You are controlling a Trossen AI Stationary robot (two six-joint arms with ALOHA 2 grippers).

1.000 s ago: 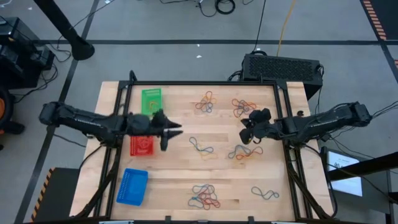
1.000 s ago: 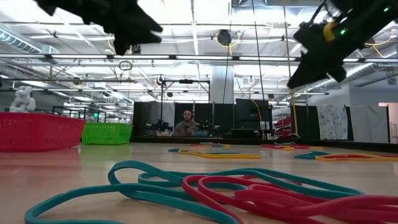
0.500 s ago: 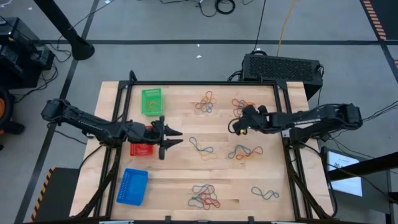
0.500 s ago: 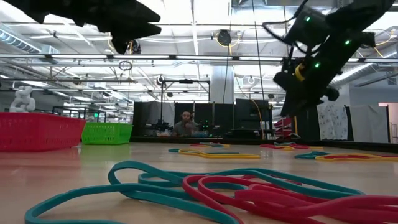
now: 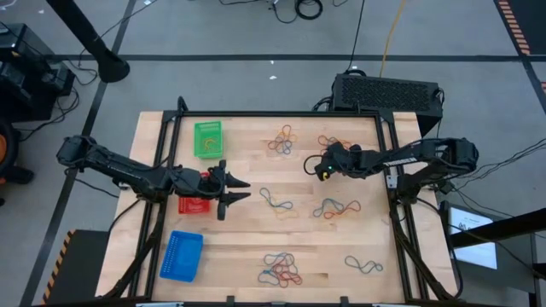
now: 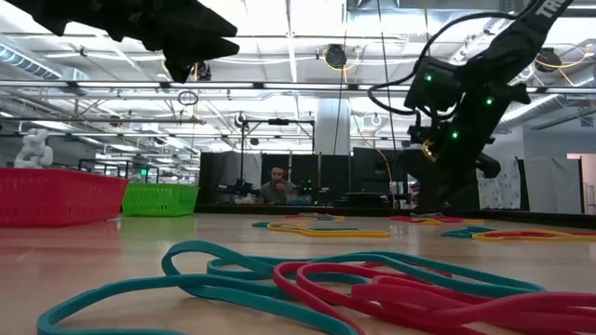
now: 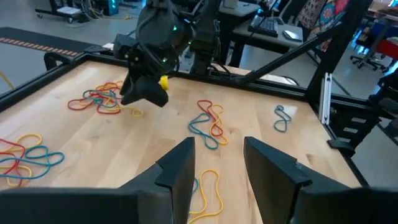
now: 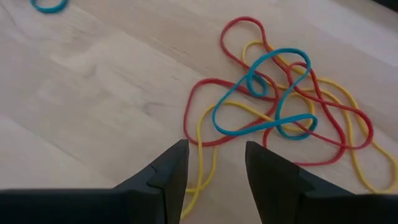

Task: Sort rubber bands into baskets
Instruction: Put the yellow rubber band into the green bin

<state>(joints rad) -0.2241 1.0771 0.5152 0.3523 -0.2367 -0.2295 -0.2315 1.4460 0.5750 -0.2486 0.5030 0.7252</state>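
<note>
A wooden worktop (image 5: 247,247) in a large workshop was seen from above, with a black box (image 5: 388,90) behind its far edge. Three baskets stood along the left side: a green basket (image 5: 207,138) far, a red basket (image 5: 194,205) in the middle, partly covered by the left arm, and a blue basket (image 5: 181,254) near. Rubber bands lay scattered in clusters over the middle and right of the worktop; a few yellow ones could be seen in the green basket.

Over the last second the right claw (image 5: 323,168) had been swung from the right-middle of the worktop toward the far clusters and brought low, as the level view confirmed. It was now placed just above a tangle of red, yellow and blue bands (image 8: 280,112), its fingers (image 8: 165,174) apart and nothing between them. This was judged to be the approach to a pick, with the grasp not yet made.

The left claw (image 5: 230,189) had been drawn back slightly toward the red basket and held there, raised off the worktop, its fingers apart and empty. The sorting was judged to be already under way. Since the bands were intertwined, several colours might be lifted together.
</note>
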